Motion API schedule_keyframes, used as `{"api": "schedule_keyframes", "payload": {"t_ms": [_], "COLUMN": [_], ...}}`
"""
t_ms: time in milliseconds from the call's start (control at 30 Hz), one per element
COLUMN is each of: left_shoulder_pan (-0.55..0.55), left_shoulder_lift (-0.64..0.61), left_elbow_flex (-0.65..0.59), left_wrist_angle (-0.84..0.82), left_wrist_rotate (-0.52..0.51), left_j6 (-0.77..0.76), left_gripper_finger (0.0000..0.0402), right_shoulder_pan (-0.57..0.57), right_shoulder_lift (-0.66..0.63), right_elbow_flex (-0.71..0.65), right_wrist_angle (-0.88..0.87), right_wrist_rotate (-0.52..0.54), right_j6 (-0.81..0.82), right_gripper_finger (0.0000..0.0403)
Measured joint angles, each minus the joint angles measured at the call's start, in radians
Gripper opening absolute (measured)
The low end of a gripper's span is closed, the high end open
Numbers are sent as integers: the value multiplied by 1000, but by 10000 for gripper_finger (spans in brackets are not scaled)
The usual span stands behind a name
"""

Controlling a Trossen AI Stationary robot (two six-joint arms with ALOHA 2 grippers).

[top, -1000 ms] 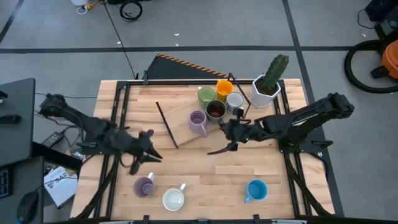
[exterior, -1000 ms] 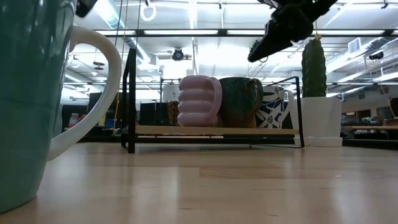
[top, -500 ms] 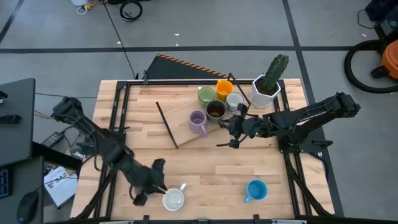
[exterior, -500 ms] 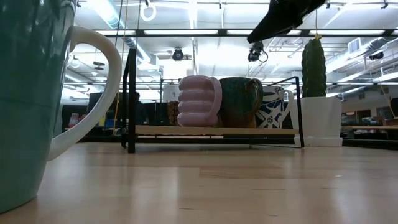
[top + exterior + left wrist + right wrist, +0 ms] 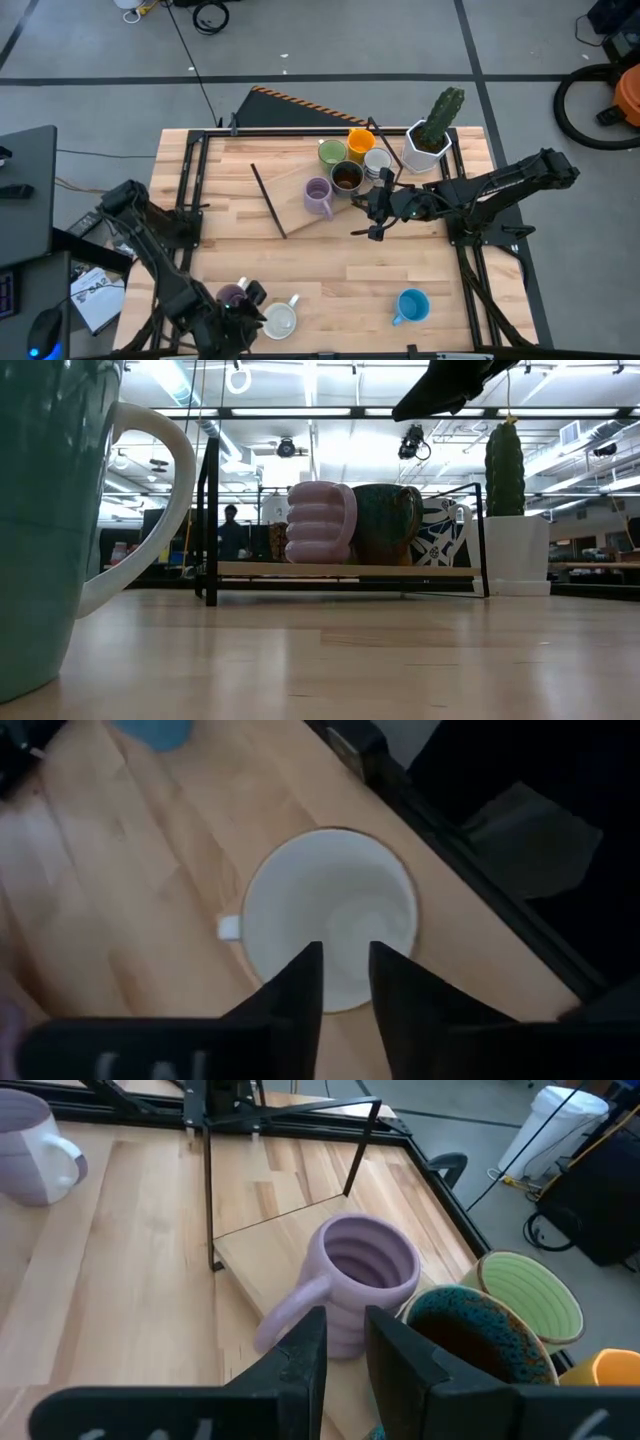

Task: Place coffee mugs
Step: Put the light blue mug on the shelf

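Left claw (image 5: 346, 945) right over the white mug (image 5: 300, 890), well apart from the cactus pot (image 5: 427, 145), at the far corner of the tabletop (image 5: 330, 270) from it. Fingers a little apart, nothing between them, not touching the mug. A lilac mug (image 5: 232, 296) just beside that white one, a bit farther from the cactus pot. A blue mug (image 5: 411, 305) alone, also well apart from the cactus pot. Right claw (image 5: 345, 1312) near the cactus pot, up in the air by the ridged lilac mug (image 5: 365, 1270), fingers a little apart and empty. Grouped just beside the cactus pot: a grey-white mug (image 5: 378, 161), an orange mug (image 5: 361, 141), a green mug (image 5: 530, 1295) and a dark brown mug (image 5: 470, 1335), with the ridged lilac one the farthest out.
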Motion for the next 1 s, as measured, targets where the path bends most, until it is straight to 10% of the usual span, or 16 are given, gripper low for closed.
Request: {"api": "schedule_keyframes", "payload": {"t_ms": [333,1000], "left_shoulder_pan": [4,70], "left_shoulder_lift": [15,163], "left_elbow_flex": [1,0], "left_wrist_angle": [52,39], "left_wrist_rotate": [118,162], "left_j6": [14,242], "left_gripper_finger": [189,137], "right_shoulder_pan": [-2,-2], "right_shoulder_lift": [0,1], "right_elbow_flex": [0,0], "right_wrist_angle": [0,-2], "right_wrist_rotate": [1,-3], "right_j6": [3,8], "right_gripper_finger": [77,77]}}
